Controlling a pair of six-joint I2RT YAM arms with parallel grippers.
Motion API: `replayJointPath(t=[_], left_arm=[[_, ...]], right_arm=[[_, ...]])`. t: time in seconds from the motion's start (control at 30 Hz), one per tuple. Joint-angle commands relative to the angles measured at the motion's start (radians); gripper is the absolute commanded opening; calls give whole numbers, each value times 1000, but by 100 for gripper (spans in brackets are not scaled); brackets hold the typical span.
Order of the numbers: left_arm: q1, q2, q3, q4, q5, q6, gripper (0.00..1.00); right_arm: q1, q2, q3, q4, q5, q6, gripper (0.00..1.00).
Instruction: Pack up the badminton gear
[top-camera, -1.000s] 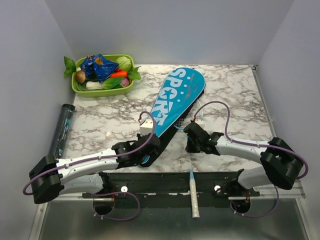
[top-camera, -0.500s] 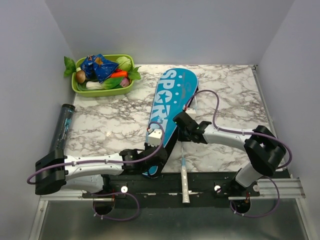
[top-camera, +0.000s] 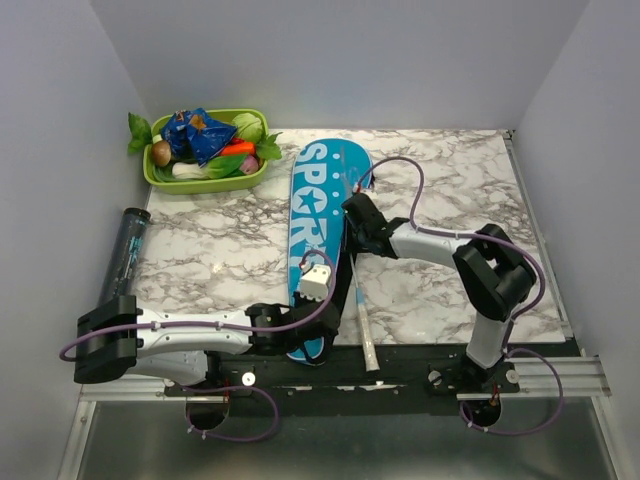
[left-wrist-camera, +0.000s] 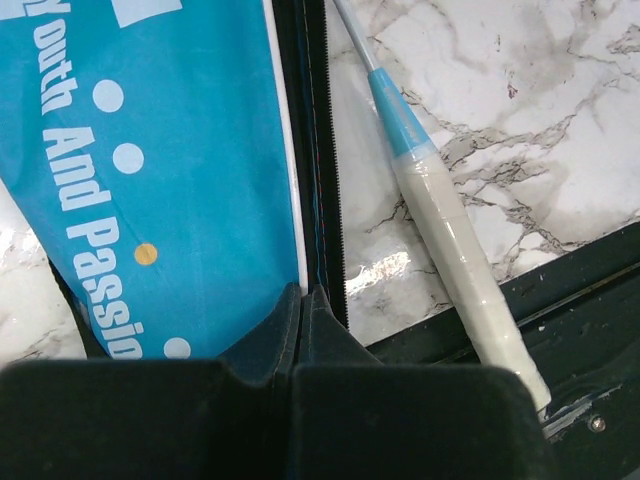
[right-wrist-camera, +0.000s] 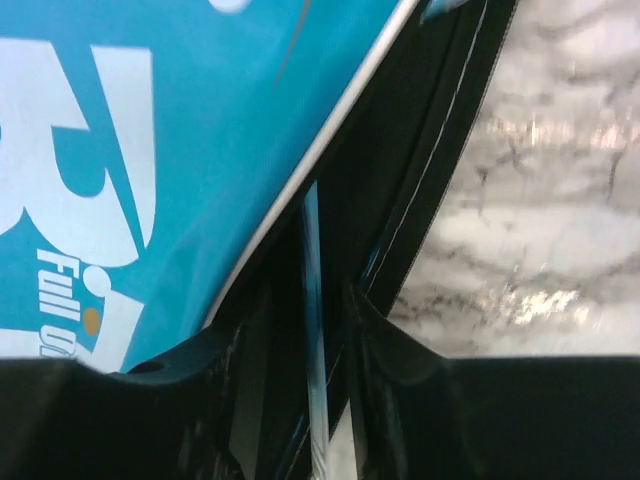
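Note:
The blue racket cover (top-camera: 318, 225) lettered "SPORT" lies lengthwise down the middle of the table. My left gripper (top-camera: 313, 335) is shut on the black zip edge at its narrow near end; the wrist view shows the jaws (left-wrist-camera: 302, 296) pressed together on the cover (left-wrist-camera: 170, 180). A light-blue racket runs into the cover's open right side, its white handle (top-camera: 366, 345) (left-wrist-camera: 462, 268) sticking out over the table's front edge. My right gripper (top-camera: 356, 218) (right-wrist-camera: 312, 300) stands slightly open astride the thin shaft (right-wrist-camera: 312, 250), with a gap on each side. The racket head is hidden inside the cover (right-wrist-camera: 150, 130).
A dark clear tube (top-camera: 124, 258) lies along the left wall. A green tray (top-camera: 160, 178) of toy vegetables sits at the back left. The black mounting rail (top-camera: 420, 355) runs along the front edge under the racket handle.
The cover has swung counterclockwise from a slant to nearly straight. Both grippers moved with it, the right one leftwards and farther back. The right jaws, shut on the shaft before, have opened.

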Motion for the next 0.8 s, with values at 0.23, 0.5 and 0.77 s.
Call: replayJointPath(t=[0.23, 0.5, 0.77], left_arm=[[-16, 11, 37, 21, -28, 2, 0], [-13, 28, 85, -16, -68, 36, 0], [-15, 61, 129, -33, -64, 36, 0]], right_arm=[[-17, -215, -85, 23, -103, -35, 61], [-10, -513, -301, -162, -257, -103, 65], [5, -703, -432, -290, -423, -148, 68]])
